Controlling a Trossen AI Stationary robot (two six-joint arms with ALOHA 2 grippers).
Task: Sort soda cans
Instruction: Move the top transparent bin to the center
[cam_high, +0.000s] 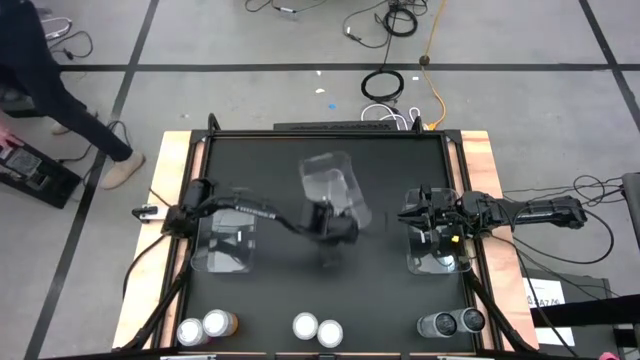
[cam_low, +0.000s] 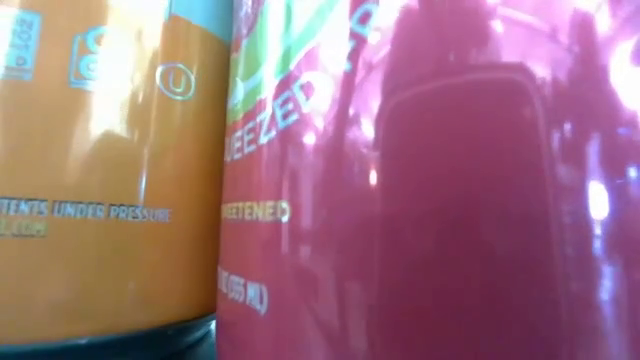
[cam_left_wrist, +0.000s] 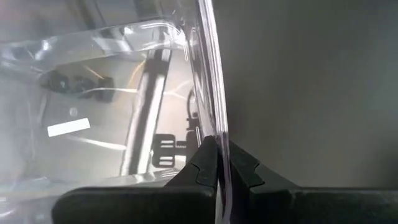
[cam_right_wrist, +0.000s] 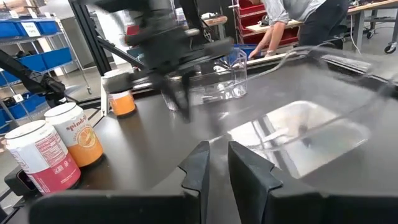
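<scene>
My left gripper (cam_high: 332, 218) hangs over the middle of the black table, shut on a clear plastic bin (cam_high: 328, 182). Soda cans stand in pairs along the near edge: two orange ones (cam_high: 205, 326), two red ones (cam_high: 318, 329) and two dark ones (cam_high: 453, 322). The low view is filled by an orange can (cam_low: 100, 170) and a red can (cam_low: 400, 200) close up. My right gripper (cam_high: 408, 215) waits at the right, level, slightly open, holding nothing (cam_right_wrist: 217, 155). My left gripper (cam_left_wrist: 217, 146) pinches the clear bin's thin side wall (cam_left_wrist: 214, 118) at the rim, one finger inside the bin and one outside. The fingers come steeply from above. Whether the bin's bottom is clear of the table I cannot tell.
A second clear bin (cam_high: 225, 245) lies at the table's left under my left arm, and a third (cam_high: 440, 255) at the right under my right gripper. People stand in the room beyond the table (cam_right_wrist: 292, 18). Wooden strips (cam_high: 170, 200) edge the table's sides.
</scene>
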